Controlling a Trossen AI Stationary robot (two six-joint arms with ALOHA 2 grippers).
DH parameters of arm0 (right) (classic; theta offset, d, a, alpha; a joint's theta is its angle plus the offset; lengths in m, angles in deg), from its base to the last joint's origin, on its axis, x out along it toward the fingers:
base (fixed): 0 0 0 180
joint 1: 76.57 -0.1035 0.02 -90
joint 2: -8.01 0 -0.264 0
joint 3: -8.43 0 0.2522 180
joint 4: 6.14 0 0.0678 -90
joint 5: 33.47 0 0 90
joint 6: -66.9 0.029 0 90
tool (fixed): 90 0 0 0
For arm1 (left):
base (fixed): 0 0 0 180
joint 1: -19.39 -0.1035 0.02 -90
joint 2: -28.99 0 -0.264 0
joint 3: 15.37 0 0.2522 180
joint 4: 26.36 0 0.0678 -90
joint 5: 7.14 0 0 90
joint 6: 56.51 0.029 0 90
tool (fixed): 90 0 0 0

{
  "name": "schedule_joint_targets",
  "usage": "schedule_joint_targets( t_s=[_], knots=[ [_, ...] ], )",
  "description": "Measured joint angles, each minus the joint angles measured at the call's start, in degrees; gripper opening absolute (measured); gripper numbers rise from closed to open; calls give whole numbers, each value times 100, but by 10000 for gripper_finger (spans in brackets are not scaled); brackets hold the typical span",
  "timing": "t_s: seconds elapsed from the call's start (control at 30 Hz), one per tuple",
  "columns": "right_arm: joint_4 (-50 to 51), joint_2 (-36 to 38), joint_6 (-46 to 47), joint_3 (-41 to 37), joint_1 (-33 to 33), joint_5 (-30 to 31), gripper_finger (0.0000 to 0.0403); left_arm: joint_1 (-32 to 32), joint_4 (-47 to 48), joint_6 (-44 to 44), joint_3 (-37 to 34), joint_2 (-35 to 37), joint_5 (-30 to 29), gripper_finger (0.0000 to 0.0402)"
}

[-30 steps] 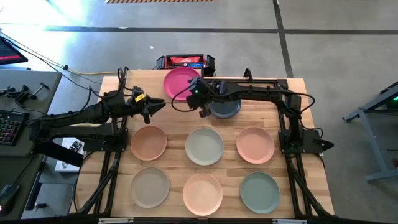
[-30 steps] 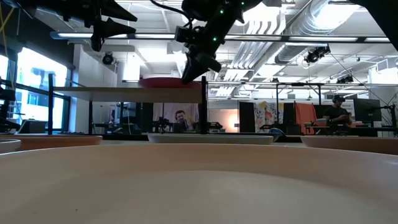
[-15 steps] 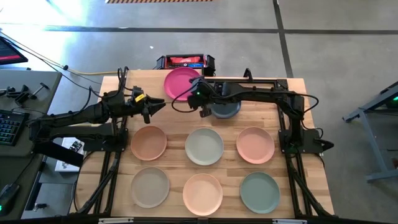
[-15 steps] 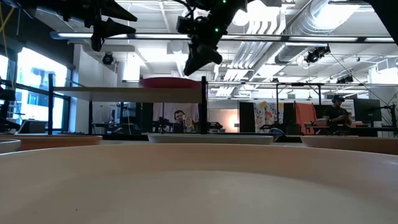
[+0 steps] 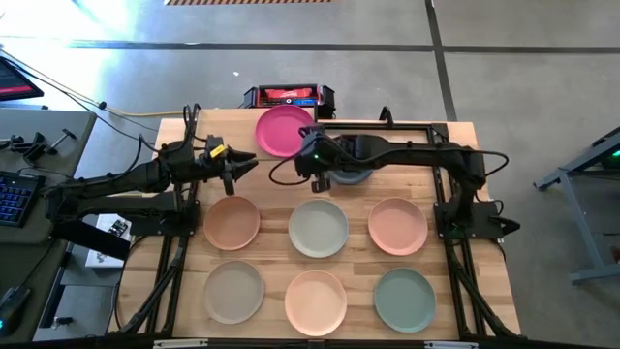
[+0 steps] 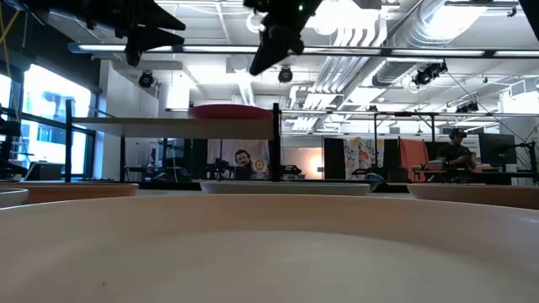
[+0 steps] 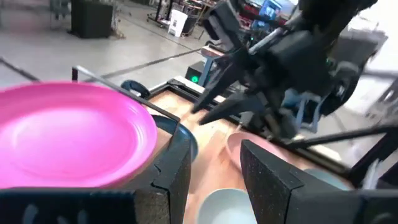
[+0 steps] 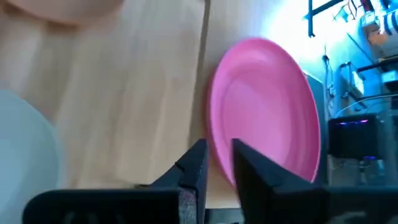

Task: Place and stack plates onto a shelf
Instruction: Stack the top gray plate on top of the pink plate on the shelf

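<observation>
Nearest the bottom of the high frame, three plates sit in a row on the counter [image 5: 184,291]: a beige-grey plate [image 5: 233,292], a peach plate [image 5: 316,301] and a green plate [image 5: 404,300]. Above them comes a second row: a salmon plate [image 5: 232,222], a sage plate [image 5: 318,228] and a pink-peach plate [image 5: 397,225].

Above that row, the right hand [image 5: 312,174] hangs at centre frame, its fingers nearly together with only a narrow slot between them and nothing held. A dark grey plate [image 5: 354,175] lies directly under that arm, just right of the hand, so the right hand is plainly the nearer one for it. Being round, the plate offers no long axis; the hand would take it by the rim.

The left hand [image 5: 232,169] waits at centre left, fingers parted and empty, well apart from the grey plate.

Farthest, at top centre, the magenta plate [image 5: 283,130] rests on the shelf [image 6: 177,123]; from the low view it seems to sit flat near the shelf's right end, though the edge is hard to judge. The shelf's left half looks free.
</observation>
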Motion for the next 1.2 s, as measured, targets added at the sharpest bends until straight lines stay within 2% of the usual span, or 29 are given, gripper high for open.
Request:
schedule_joint_targets(
  t_s=[0.23, 0.43, 0.6, 0.7, 0.87, 0.93, 1.1, 1.2],
  knots=[
    [620, 332, 1089, 2, -330, -16, 60, 0, -4, 280, 0, 0, -2, 126],
    [1558, 470, 2197, 2, -583, -63, 60, 0, -41, -300, 0, -2, 0, 126],
    [2334, 483, 3001, 3, -736, -190, 60, 0, -44, -354, 0, -1, -3, 126],
    [2461, 483, 3287, 2, -810, -345, 60, -3, -123, -457, 0, -40, -233, 126],
    [2475, 483, 3551, 2, -909, -605, 60, 0, -82, -1175, 0, -56, -429, 126],
    [2477, 483, 3647, 2, -944, -609, 60, 0, -65, -1443, 0, -89, -333, 126],
    [2518, 483, 3673, 2, -970, -617, 60, 7, -61, -1981, 0, -175, 422, 126],
    [2560, 483, 3783, 2, -966, -706, 60, 47, -51, -2288, 0, -283, 668, 126]
  ],
)
